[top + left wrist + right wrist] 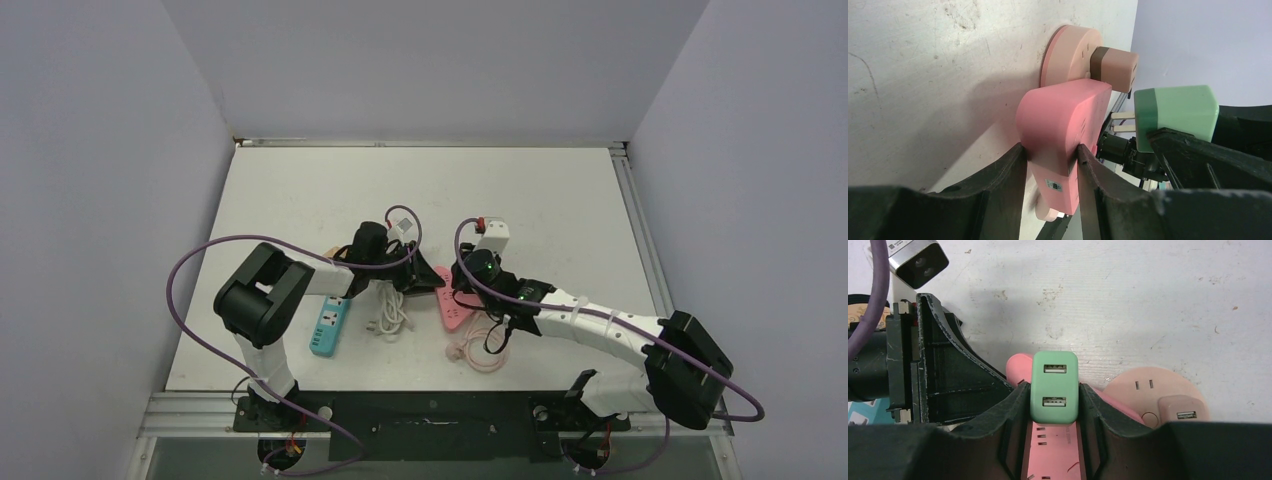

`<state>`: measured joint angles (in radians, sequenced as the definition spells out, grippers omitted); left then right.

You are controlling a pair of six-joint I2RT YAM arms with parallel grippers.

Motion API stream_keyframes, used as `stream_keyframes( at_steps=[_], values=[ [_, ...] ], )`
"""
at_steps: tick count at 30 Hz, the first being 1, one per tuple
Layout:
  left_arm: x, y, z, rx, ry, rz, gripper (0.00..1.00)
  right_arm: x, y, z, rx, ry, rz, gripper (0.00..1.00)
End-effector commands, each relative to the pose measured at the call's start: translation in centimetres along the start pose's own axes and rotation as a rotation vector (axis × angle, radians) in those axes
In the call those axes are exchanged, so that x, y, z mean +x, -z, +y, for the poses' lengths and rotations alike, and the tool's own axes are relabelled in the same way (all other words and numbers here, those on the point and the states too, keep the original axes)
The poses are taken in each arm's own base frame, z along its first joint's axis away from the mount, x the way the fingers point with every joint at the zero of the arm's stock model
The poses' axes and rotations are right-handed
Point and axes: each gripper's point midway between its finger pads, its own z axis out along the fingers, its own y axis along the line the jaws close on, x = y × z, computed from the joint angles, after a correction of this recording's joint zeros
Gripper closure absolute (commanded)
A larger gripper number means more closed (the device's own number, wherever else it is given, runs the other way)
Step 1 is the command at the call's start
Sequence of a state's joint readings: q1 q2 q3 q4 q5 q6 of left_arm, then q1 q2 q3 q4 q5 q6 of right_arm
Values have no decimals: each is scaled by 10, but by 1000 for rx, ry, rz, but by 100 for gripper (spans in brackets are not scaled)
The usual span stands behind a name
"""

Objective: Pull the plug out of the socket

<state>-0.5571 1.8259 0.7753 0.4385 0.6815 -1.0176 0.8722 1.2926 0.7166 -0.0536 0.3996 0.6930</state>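
Gripping | left fingers (1008, 172) clamped on pink power strip (1063, 115) | right fingers (1009, 415) clamped on green plug (1055, 387) | plug's prongs (1122, 116) partly showing

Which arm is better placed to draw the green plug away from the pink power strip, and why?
Right. The right gripper is shut on the green plug, whose prongs show bare in the left wrist view. The left gripper is shut on the pink power strip, bracing it.

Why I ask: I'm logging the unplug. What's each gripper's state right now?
Left gripper: closed on the pink power strip.
Right gripper: closed on the green plug.
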Motion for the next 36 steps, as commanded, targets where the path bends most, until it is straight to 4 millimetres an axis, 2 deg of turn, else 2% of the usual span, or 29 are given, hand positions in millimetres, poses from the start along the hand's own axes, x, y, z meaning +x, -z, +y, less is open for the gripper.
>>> stream_keyframes(
  at_steps=[1, 5, 8, 10, 17, 22, 26, 32, 34, 36],
  values=[
    [9, -1, 17, -67, -12, 22, 87, -19, 5, 15, -54, -35, -59, 95],
    [9, 0, 16, -67, -19, 20, 83, -21, 7, 20, -79, -31, -63, 95],
    [6, 1, 12, -72, -42, 14, 81, -28, 15, 37, -131, 16, -86, 95],
    [4, 2, 11, -79, -55, 10, 79, -31, 23, 55, -180, 62, -106, 95],
    [5, 2, 12, -83, -53, 12, 79, -7, 52, 135, -416, 224, -136, 95],
    [5, 2, 12, -80, -52, 13, 79, 12, 61, 170, -531, 268, -125, 95],
    [5, 2, 10, -74, -51, 13, 79, 25, 55, 185, -552, 281, -105, 95],
    [5, 2, 10, -70, -49, 13, 79, 48, 33, 204, -571, 303, -75, 92],
    [5, 2, 10, -70, -48, 13, 79, 54, 27, 211, -579, 312, -68, 88],
    [5, 2, 10, -70, -50, 14, 79, 58, 21, 215, -576, 320, -62, 80]
  ],
)
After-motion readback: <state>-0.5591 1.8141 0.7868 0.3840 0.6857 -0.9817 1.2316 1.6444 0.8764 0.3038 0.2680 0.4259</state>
